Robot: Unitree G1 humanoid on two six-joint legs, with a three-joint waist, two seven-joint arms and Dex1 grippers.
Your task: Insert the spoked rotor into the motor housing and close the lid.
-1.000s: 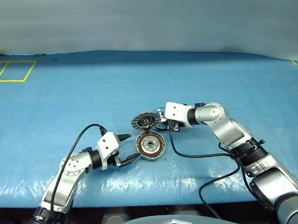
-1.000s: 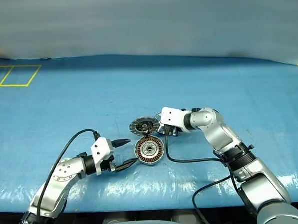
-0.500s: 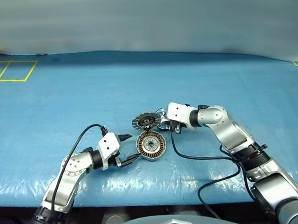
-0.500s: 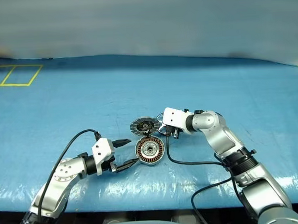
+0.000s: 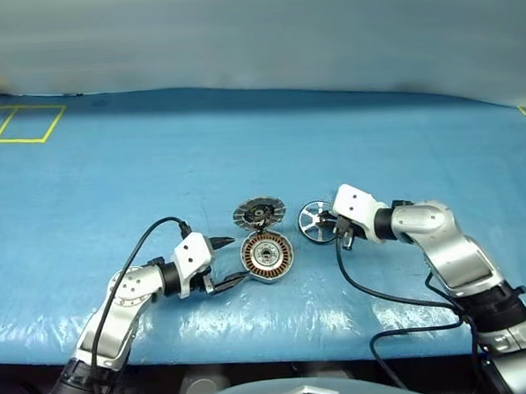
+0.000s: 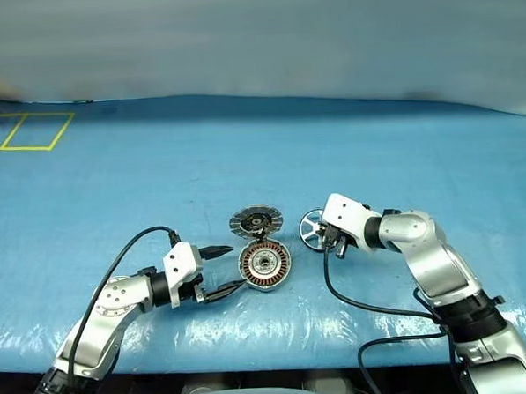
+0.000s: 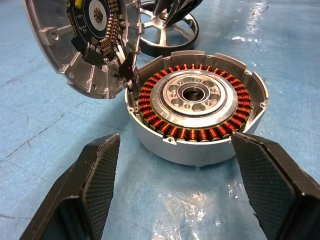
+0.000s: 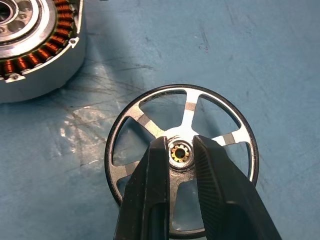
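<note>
I see the spoked rotor (image 8: pixel 181 159) tilted on the blue mat (image 5: pixel 156 167), right gripper (image 8: pixel 181 150) pinching its hub. Left gripper (image 7: pixel 175 165) spread before the motor housing (image 7: pixel 197 112); lid (image 7: pixel 82 42) upright.

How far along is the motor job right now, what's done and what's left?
Done: the lid stands open, baring the copper windings in the motor housing. In hand: the right gripper pinches the hub of the spoked wheel, which sits beside the housing, not in it. The left gripper waits open beside the housing. Left: seat the wheel in the housing, then close the lid.
</note>
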